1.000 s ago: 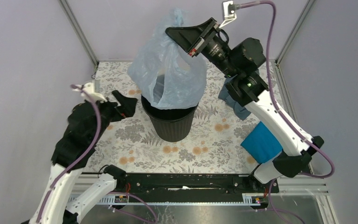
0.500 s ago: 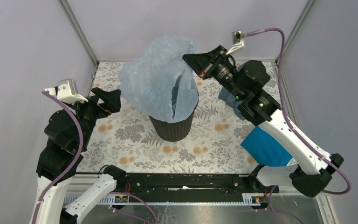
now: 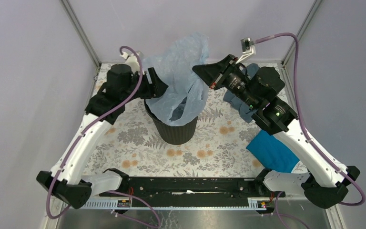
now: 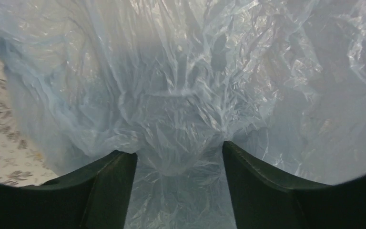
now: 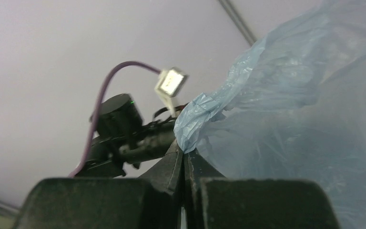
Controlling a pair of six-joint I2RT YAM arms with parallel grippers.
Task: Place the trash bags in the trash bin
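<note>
The pale blue translucent trash bag [image 3: 178,76] hangs over the round black ribbed trash bin [image 3: 174,129] at the table's middle, its lower part draped into the bin's mouth. My right gripper [image 3: 201,72] is shut on the bag's right upper edge [image 5: 195,119] and holds it up. My left gripper [image 3: 161,88] is open against the bag's left side, above the bin's left rim. In the left wrist view the bag [image 4: 186,95] fills the frame and bulges between the spread fingers [image 4: 109,181].
A dull grey-blue cloth [image 3: 238,102] lies behind my right arm. A bright blue cloth [image 3: 271,148] lies at the right near the front. The floral tablecloth [image 3: 133,138] covers the table. Frame posts stand at the back corners.
My left arm has swung from the left side up and in to the bag's left side. The bag has sunk lower over the bin. My right gripper has come down slightly, still holding it.
</note>
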